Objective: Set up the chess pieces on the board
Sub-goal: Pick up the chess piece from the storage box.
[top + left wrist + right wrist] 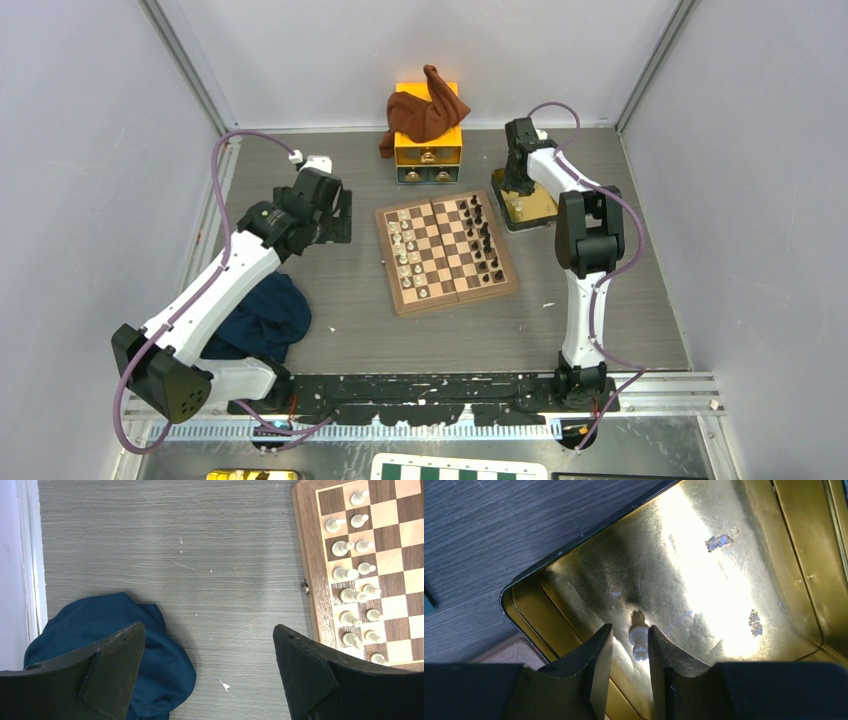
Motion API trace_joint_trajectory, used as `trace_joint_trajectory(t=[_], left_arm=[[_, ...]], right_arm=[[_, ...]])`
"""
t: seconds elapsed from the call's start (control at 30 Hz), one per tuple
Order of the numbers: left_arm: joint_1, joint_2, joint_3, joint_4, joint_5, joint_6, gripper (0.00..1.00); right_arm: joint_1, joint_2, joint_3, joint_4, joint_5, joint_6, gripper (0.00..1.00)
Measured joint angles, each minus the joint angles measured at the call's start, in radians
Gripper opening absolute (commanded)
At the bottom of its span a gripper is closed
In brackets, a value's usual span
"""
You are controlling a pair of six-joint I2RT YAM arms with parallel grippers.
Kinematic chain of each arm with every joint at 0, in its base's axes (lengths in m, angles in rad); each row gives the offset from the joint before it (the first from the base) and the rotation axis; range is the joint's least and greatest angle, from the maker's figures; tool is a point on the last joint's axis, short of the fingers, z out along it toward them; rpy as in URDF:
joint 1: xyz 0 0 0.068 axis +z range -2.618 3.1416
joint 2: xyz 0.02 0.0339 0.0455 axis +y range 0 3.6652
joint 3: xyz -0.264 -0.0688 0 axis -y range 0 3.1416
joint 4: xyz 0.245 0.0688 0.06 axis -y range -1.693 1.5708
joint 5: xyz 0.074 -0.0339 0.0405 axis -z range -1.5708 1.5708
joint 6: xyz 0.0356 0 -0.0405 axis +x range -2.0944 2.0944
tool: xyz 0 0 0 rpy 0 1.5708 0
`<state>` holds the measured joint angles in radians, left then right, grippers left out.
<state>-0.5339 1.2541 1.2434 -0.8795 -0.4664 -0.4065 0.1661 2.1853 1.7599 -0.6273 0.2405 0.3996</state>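
Our right gripper in the gold tin, narrowly parted astride a white piece, left gripper wide open, empty

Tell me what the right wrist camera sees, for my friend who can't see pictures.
The right hand has its two dark fingers close on either side of one small cream-white chess piece inside a shiny gold tray, though whether they grip it is unclear. Grey table shows at the upper left.
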Motion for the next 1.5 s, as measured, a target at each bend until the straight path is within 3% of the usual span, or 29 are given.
trace_joint_trajectory(t=[0.83,1.07,1.4,1.5], left_arm=[[0.019,0.016,0.004,0.015,0.022,0.018,0.99],[0.019,0.016,0.004,0.015,0.024,0.018,0.99],[0.019,0.016,0.004,0.015,0.027,0.018,1.0],[0.019,0.016,0.004,0.015,0.027,0.018,1.0]], right_arm=[[0.0,0.0,-0.023,-0.024,-0.003,0.0,0.33],[0.0,0.0,-0.042,-0.024,-0.003,0.0,0.27],[0.0,0.0,-0.041,-0.024,0.0,-0.001,0.26],[0.0,0.0,-0.035,-0.026,0.001,-0.002,0.2]])
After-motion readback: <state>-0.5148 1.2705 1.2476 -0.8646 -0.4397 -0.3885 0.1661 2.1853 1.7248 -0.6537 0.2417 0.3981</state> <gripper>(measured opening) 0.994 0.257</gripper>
